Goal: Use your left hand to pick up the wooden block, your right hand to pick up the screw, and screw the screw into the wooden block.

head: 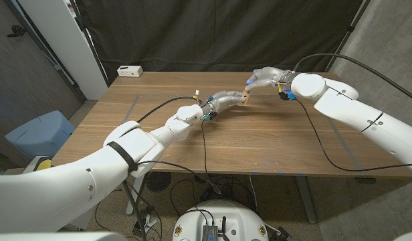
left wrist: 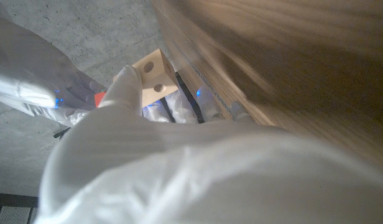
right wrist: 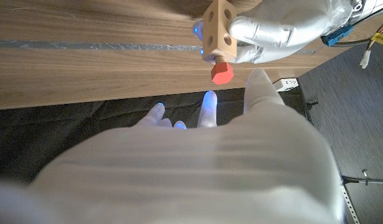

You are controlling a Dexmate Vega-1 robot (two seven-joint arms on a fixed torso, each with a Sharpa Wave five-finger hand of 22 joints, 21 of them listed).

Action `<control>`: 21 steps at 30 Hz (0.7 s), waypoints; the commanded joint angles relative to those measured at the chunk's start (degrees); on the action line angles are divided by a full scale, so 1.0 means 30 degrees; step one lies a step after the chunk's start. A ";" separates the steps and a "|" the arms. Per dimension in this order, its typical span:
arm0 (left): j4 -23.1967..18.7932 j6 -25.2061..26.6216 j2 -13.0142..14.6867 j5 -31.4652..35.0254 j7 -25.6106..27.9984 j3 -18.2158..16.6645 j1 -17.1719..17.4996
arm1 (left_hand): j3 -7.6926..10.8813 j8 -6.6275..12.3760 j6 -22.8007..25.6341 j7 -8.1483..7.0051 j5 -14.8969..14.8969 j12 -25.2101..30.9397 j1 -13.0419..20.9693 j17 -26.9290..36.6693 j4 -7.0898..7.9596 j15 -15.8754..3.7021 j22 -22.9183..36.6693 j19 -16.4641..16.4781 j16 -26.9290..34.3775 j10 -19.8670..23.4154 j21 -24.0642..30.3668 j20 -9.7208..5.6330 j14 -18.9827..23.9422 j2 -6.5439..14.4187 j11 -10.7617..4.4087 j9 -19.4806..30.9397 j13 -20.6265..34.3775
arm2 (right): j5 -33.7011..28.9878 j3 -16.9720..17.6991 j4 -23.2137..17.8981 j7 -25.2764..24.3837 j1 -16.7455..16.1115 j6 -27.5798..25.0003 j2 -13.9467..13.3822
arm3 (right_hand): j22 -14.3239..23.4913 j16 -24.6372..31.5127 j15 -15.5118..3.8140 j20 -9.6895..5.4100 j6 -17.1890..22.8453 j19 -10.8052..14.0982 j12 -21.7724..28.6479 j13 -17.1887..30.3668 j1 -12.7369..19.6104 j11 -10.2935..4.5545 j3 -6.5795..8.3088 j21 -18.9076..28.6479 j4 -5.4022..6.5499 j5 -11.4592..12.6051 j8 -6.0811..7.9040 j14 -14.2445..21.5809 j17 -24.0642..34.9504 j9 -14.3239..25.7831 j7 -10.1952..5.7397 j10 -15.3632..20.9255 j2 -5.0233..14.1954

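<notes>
My left hand (head: 225,102) grips the small wooden block (head: 245,98) above the far middle of the table; the block (right wrist: 217,28) has round holes in its faces. The screw (right wrist: 222,72), with a red hex head, sticks out of one face of the block. My right hand (head: 263,75) hovers just beyond the block, its fingers (right wrist: 208,101) spread around the screw head with a small gap showing beside the thumb. In the left wrist view the block (left wrist: 155,78) peeks past my left hand (left wrist: 126,93), with the red screw (left wrist: 99,98) next to my right hand (left wrist: 42,81).
The wooden table (head: 273,140) carries a white box (head: 130,70) at its far left corner. Black cables trail over the table from both wrists. A blue bin (head: 39,134) stands on the floor to the left.
</notes>
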 commanded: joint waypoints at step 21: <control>0.0170 0.0930 -0.0364 0.0199 0.0538 0.0541 -0.0551 | 0.0004 0.0195 0.0279 -0.0007 0.0038 0.0075 -0.0050 0.0055 0.0085 -0.0526 0.0090 -0.0041 0.0053 -0.0015 0.0042 0.0015 0.0051 0.0065 0.0020 0.0044 0.0043 | -0.0803 -0.0728 0.1350 0.1263 0.1128 0.0023 0.0467 | 0.0044 0.0164 -0.0161 -0.0182 0.0481 0.0420 0.0044 0.0056 0.0781 -0.0237 0.0503 0.0139 0.0029 -0.0028 0.0322 0.0248 0.0070 0.0181 -0.0225 0.0000 -0.0158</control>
